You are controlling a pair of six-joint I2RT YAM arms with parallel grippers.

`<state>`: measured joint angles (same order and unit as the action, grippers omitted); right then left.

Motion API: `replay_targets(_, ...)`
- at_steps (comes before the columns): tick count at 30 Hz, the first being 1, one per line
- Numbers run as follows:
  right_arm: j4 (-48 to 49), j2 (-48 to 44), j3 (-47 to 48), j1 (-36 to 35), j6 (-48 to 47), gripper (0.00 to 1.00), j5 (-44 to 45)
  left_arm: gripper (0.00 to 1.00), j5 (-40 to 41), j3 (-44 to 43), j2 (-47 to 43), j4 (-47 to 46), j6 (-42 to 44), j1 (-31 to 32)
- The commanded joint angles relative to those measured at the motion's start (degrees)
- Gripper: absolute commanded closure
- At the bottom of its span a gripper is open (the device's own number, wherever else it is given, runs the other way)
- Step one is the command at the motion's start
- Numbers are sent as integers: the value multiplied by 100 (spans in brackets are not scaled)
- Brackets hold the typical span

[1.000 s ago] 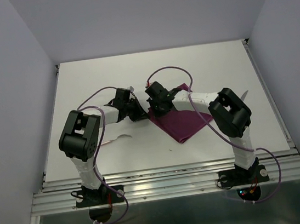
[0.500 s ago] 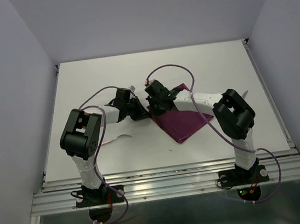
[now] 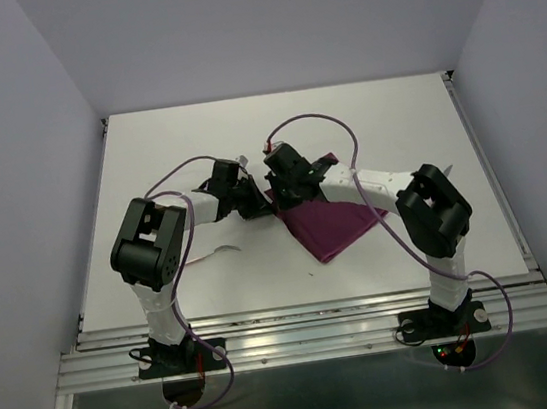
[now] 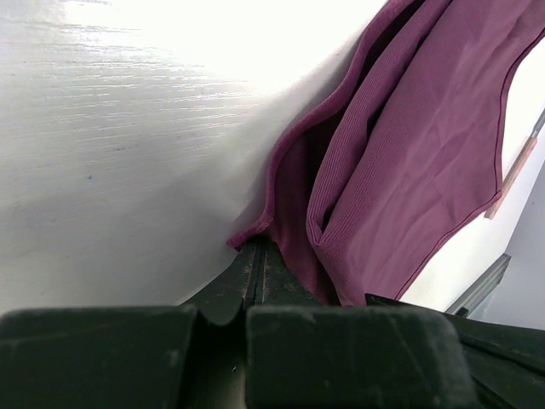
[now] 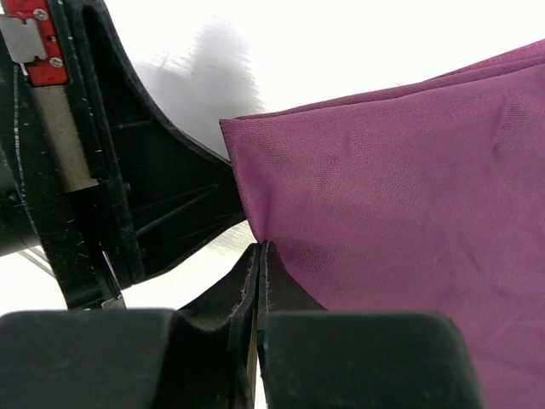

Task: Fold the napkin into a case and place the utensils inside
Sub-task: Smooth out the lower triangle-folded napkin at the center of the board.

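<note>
fold step in hand: left tool (image 4: 258, 254), right tool (image 5: 261, 254) both pinched shut on napkin (image 3: 334, 222) edge. next: lift together, carry edge across evenly, without slip.

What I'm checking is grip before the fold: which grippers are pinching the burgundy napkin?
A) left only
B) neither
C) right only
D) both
D: each wrist view shows jaws shut on cloth, the left gripper on the napkin at its folded edge, the right gripper at a corner.
</note>
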<state>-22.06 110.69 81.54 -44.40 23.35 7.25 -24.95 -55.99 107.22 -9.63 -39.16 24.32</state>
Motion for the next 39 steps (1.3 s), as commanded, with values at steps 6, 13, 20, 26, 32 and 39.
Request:
replay_targets(6, 176, 5, 29, -200, -15, 99, -347, 100, 570, -202, -43, 787, 444, -129)
replay_targets(13, 308, 347, 108, -253, 90, 99, -513, 100, 570, -281, -78, 840, 444, -138)
replay_targets(20, 361, 620, 108, -253, 125, 99, -470, 100, 790, -360, -298, 1102, 497, -181)
replay_targets(26, 396, 585, 55, -253, 196, 96, -400, 100, 1079, -430, -684, 1411, 602, -278)
replay_targets(32, 361, 103, 73, -253, 214, 73, -49, 90, 1326, -738, -1035, 1832, 734, -296)
replay_targets(39, 97, -951, -480, -253, 283, 61, 602, 100, 1353, -818, -1291, 1965, 883, -182)
